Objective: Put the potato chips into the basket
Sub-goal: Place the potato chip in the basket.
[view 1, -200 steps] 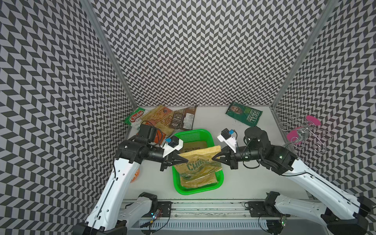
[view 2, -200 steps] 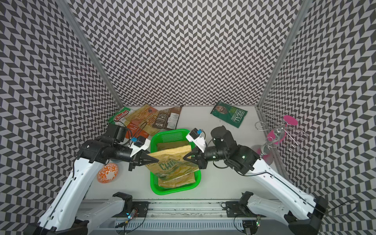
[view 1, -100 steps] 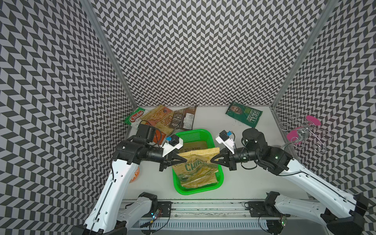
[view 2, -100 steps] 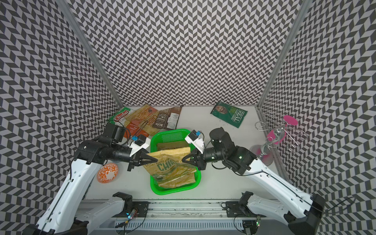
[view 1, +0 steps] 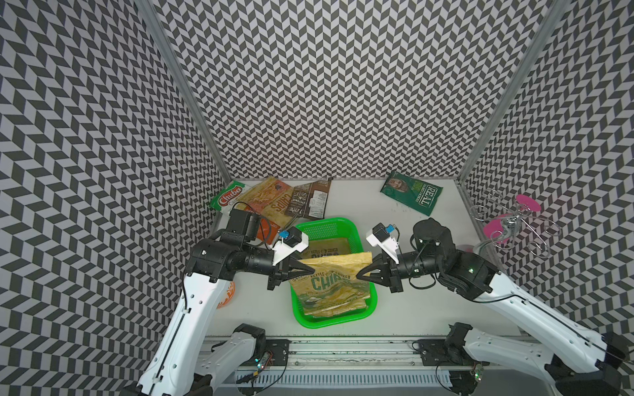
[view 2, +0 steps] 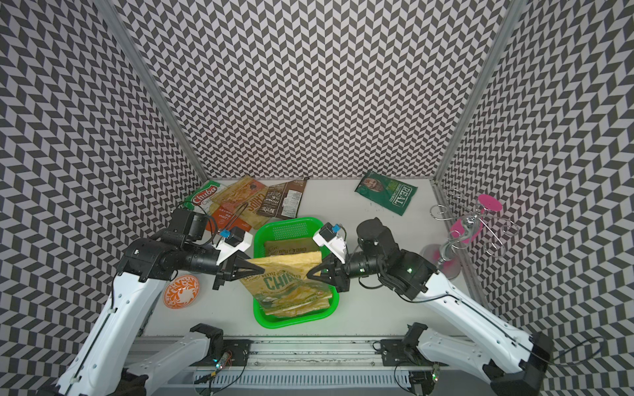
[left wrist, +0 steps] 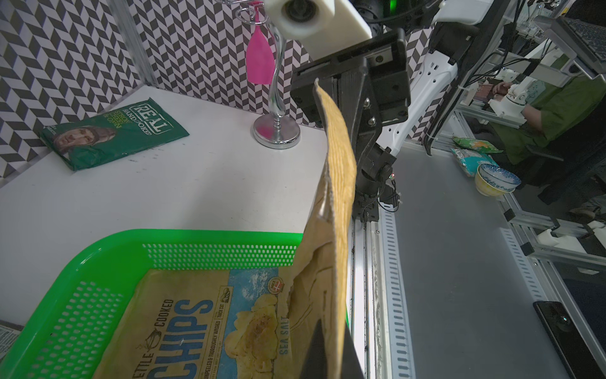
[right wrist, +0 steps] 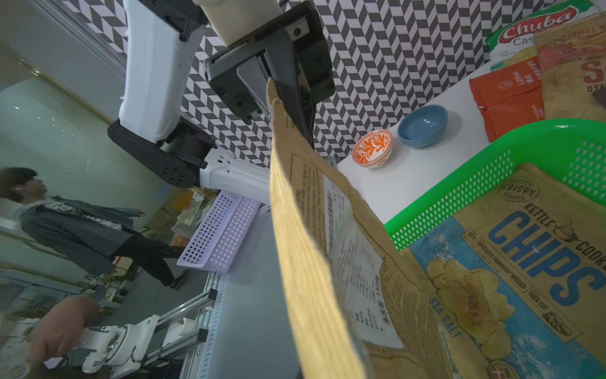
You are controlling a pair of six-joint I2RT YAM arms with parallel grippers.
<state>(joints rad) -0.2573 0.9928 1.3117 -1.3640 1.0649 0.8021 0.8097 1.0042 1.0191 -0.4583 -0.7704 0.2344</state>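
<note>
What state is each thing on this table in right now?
Basket: upright, partly filled.
Tan bag: hanging by its top corners, lower end in the basket.
Blue-lettered bag: lying flat in the basket.
Left end effector: shut on one corner of the tan bag.
Right end effector: shut on the other corner.
Dark green bag: lying flat, outside the basket.
Orange bowl: upright, empty.

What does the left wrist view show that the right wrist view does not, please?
Only the left wrist view: the REAL bag, the glass stand and the right end effector. Only the right wrist view: the Chuba bag, the orange bag, an orange bowl, a blue bowl and the left end effector. Both: the basket, the held bag pinched at its corners, and the sea-salt bag lying in the basket.
</note>
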